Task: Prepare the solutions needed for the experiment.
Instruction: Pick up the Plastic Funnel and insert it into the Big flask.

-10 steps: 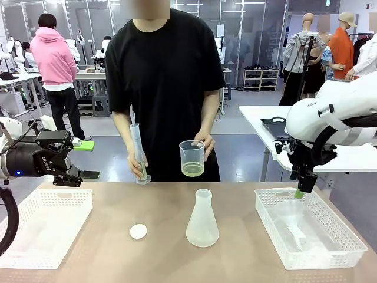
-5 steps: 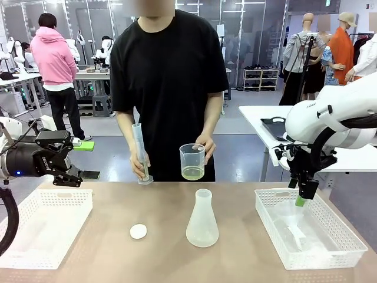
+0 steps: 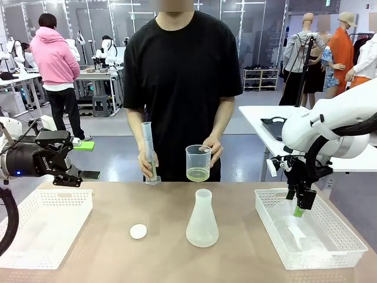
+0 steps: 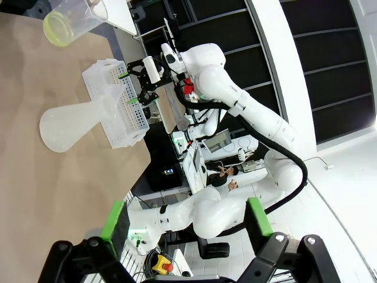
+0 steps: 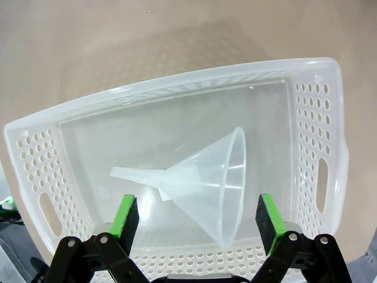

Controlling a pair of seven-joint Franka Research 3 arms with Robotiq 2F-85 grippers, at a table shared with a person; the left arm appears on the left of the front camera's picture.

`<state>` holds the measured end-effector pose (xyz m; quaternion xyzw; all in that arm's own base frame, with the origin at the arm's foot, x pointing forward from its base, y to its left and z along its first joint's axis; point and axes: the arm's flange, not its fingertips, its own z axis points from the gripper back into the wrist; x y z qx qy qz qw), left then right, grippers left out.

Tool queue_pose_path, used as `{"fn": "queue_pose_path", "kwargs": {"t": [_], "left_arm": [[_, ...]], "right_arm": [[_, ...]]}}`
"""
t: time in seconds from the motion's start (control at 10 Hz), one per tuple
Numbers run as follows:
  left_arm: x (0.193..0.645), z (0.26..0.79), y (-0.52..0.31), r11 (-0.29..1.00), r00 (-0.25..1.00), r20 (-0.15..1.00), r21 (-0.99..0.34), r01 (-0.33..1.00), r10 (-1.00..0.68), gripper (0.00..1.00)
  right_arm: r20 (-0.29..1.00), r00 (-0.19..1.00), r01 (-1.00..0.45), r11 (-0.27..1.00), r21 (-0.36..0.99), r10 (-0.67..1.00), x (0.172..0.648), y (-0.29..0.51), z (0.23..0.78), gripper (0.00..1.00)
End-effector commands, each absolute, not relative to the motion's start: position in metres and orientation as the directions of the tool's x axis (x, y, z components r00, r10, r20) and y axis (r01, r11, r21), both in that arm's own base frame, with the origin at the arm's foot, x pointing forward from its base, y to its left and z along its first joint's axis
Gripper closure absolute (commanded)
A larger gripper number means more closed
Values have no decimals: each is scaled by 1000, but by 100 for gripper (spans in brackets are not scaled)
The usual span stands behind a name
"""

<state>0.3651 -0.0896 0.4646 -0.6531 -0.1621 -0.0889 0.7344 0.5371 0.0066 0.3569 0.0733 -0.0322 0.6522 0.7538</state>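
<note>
The solution (image 3: 198, 174), pale yellow-green, lies as a shallow layer at the bottom of a clear cup (image 3: 198, 158); the faint marks on the cup's wall are too small to read. A person in a black shirt holds this cup in one hand (image 3: 213, 147) above the far edge of the tabletop (image 3: 112, 203), and a tall measuring tube (image 3: 149, 152) in the other hand (image 3: 146, 166). A flask (image 3: 202, 221) stands upright in the middle of the tabletop; a small white disc (image 3: 138, 231) lies left of it, apart.

The left pincer (image 4: 185, 219) is released and grasps nothing; it hovers near the far edge of the left basket (image 3: 50, 192); the lettering on its black body cannot be read. The right pincer (image 5: 199, 215) is released too; it hangs close above a clear funnel (image 5: 206, 177), which lies on its side in the right basket (image 5: 177, 82); whether the green pads touch the funnel cannot be told.
</note>
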Motion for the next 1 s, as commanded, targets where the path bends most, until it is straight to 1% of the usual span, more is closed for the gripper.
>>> {"fn": "queue_pose_path", "kwargs": {"t": [0.0, 0.3, 0.5, 0.6, 0.7, 0.8, 0.9], "left_arm": [[364, 466, -89, 122, 934, 349, -933, 339, 76, 0], [364, 466, -89, 122, 934, 349, -933, 339, 76, 0], [364, 466, -89, 122, 934, 349, -933, 339, 76, 0], [364, 466, -89, 122, 934, 349, -933, 339, 76, 0], [364, 466, -89, 122, 934, 349, -933, 339, 76, 0], [364, 466, -89, 122, 934, 349, -933, 339, 76, 0], [364, 466, -89, 122, 934, 349, -933, 339, 76, 0]], "right_arm": [[186, 133, -987, 113, 114, 973, 547, 3, 352, 0], [196, 135, -984, 109, 138, 971, 549, 3, 353, 0], [173, 144, -979, 115, 169, 974, 551, 3, 354, 13], [169, 136, -978, 105, 181, 976, 553, 2, 354, 26], [164, 140, -976, 108, 189, 976, 554, 2, 352, 33], [160, 141, -976, 111, 187, 977, 555, 3, 351, 46], [157, 140, -976, 109, 189, 978, 556, 4, 350, 53]]}}
